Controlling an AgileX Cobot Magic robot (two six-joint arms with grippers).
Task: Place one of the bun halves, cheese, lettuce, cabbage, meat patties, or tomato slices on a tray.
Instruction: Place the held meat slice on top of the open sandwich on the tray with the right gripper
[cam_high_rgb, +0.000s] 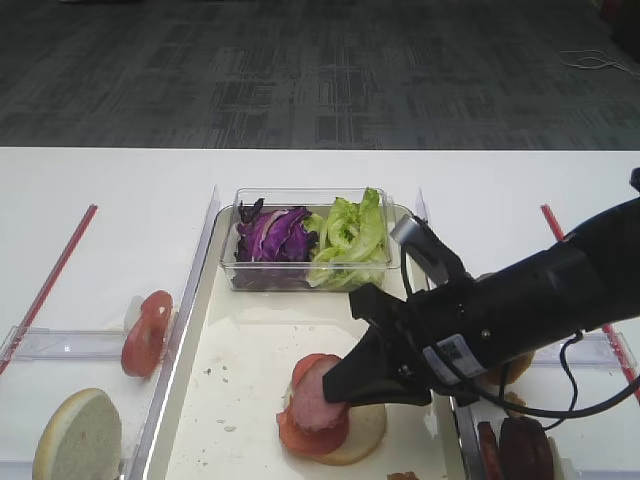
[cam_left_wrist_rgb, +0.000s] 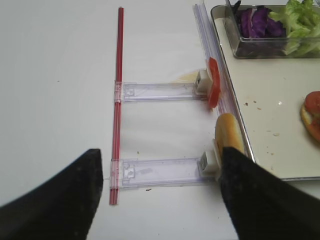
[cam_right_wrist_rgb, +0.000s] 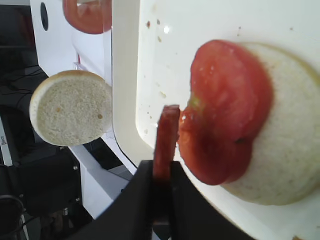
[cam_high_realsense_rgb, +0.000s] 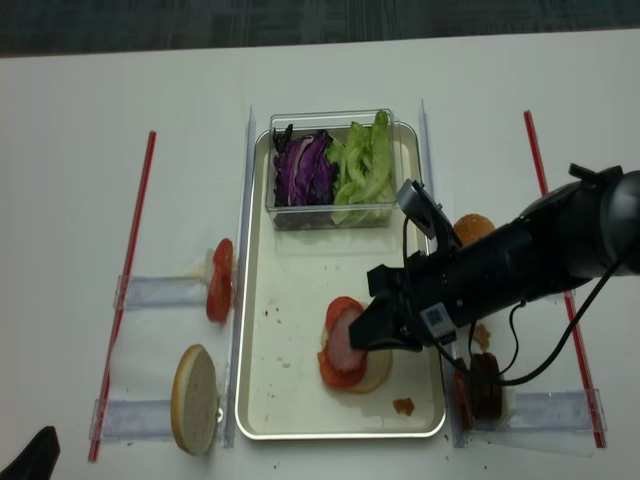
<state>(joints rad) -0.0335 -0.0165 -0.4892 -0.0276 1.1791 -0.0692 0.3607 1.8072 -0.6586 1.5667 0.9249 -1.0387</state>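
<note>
right gripper clamped on a meat patty seen edge-on, lower centre, bun mostly under tomato, left gripper's fingers apart

white table, tray, red strips

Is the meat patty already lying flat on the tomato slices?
No, the right gripper holds the meat patty on edge beside the tomato slices.

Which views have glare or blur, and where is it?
Right wrist: tray floor is overexposed almost to plain white, and the near pincer and patty look soft. Left wrist: dark fingers are blurred at the bottom. Exterior high: the table is washed out.
</note>
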